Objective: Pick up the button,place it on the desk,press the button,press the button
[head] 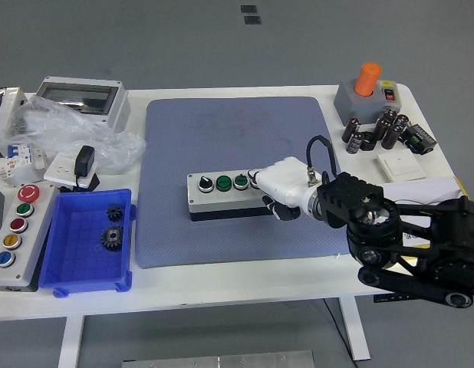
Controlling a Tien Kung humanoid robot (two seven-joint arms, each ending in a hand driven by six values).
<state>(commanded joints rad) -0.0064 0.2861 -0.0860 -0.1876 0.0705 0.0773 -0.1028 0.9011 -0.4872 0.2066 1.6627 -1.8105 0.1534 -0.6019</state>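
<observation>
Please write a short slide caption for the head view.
Right robot hand covers the button box's right end on the blue mat.

We are looking at a white tabletop [245, 287] with a blue mat [237, 138] lying across its middle. On the mat a grey button box [222, 195] is sitting. At the left edge a second button box [14, 234] is lying beside a blue bin [68, 264] that is close to the mat's left edge. Behind them we are seeing a clear plastic bag [68, 134], a grey enclosure [80, 98] and a white socket [64, 169]. At the far right corner a grey block with an orange knob [367, 92] is standing, with dark capacitors [375, 132] and a white switch plate [399, 163] just in front of it.
</observation>
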